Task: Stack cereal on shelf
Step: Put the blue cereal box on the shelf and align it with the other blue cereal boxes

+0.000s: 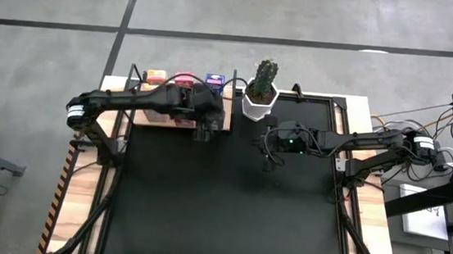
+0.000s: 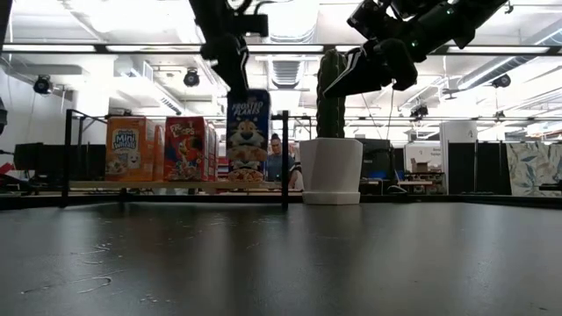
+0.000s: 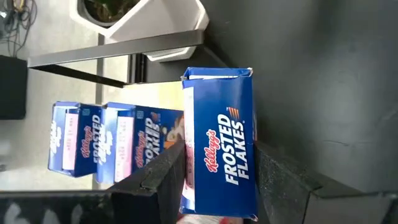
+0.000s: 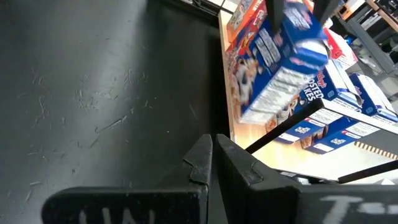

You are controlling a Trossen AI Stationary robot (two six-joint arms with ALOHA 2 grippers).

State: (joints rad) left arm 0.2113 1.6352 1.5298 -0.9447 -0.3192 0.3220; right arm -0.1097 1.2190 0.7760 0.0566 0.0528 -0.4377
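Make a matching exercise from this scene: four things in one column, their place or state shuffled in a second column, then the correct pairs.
Things
1. Blue Frosted Flakes cardboard box
2. White plant pot with green cactus
3. Right gripper
4. Orange cardboard cereal box

Places or states
A. Standing at the light-wood shelf's far end from the pot
B. Shut, holding nothing, raised above the black mat
C. Clamped in the left gripper
D. Standing just beside the shelf's end

Pairs: 1-C, 2-D, 3-B, 4-A
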